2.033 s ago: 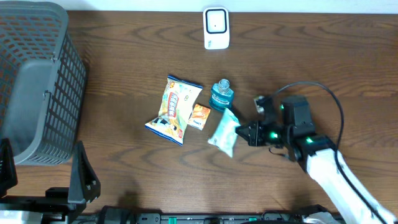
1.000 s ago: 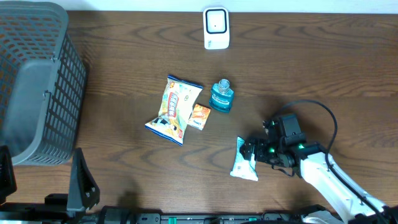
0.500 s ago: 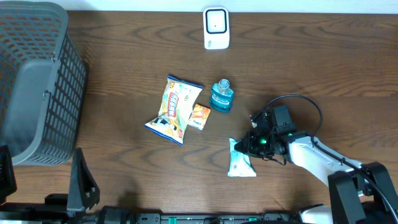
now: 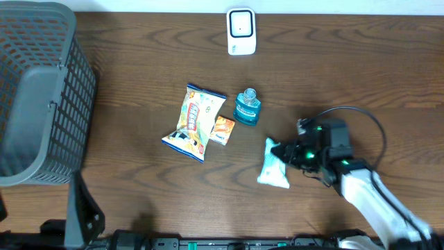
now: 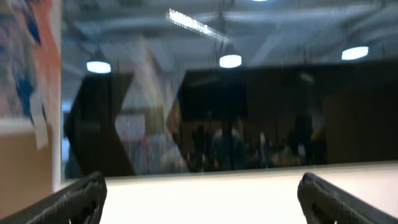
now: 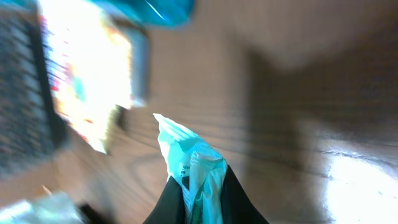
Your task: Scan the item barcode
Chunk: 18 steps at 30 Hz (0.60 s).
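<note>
pinching the pale packet (image 4: 272, 167), right end effector (image 4: 286, 154), shifted rightward since earlier

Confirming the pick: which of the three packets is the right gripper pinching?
The white-and-teal pouch, rightmost of them, its edge pinched by the right gripper. The yellow snack bag and small orange packet lie apart, untouched.

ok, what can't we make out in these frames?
- Barcode on the packet: right wrist view is motion-blurred; overhead, too small.
- Print on the scanner: overhead, too small.
- Left gripper: only partly seen overhead; its open fingers frame only the room, no table.
- Right gripper: fingers lost against the dark arm overhead.
</note>
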Each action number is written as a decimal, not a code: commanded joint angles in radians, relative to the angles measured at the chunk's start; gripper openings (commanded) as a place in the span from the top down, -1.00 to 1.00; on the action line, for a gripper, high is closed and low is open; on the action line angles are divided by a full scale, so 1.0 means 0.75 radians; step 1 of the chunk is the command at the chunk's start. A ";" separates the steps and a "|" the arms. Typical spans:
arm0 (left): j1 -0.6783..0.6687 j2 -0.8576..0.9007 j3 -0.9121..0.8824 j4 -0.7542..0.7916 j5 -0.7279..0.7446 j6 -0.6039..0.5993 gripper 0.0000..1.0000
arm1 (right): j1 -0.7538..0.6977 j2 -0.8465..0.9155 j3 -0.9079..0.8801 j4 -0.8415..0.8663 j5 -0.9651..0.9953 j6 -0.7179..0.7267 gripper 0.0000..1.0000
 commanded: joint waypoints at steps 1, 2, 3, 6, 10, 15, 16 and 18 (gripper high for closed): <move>0.006 -0.014 0.004 0.026 0.013 -0.011 -0.96 | -0.022 -0.181 0.004 -0.015 -0.020 0.224 0.97; 0.006 -0.014 0.009 0.021 0.013 -0.011 -0.96 | -0.021 -0.246 0.005 -0.021 -0.020 0.269 0.97; 0.006 -0.017 0.011 0.017 0.013 -0.011 -0.96 | -0.021 -0.298 0.005 -0.025 -0.020 0.299 0.97; 0.006 -0.048 0.011 -0.005 0.013 -0.011 -0.95 | -0.021 -0.437 0.005 -0.068 -0.021 0.382 0.97; 0.004 -0.127 0.011 -0.030 0.013 -0.011 -0.96 | -0.021 -0.593 0.005 -0.153 -0.037 0.432 0.97; -0.003 -0.222 0.011 -0.036 0.012 0.003 -0.96 | -0.017 -0.714 0.005 -0.206 -0.066 0.433 0.97; -0.003 -0.242 0.011 -0.044 0.012 0.015 -0.96 | -0.017 -0.726 0.005 -0.207 -0.086 0.433 0.97; 0.001 -0.274 0.011 -0.056 0.012 0.015 -0.96 | -0.017 -0.740 0.005 -0.208 -0.133 0.433 0.97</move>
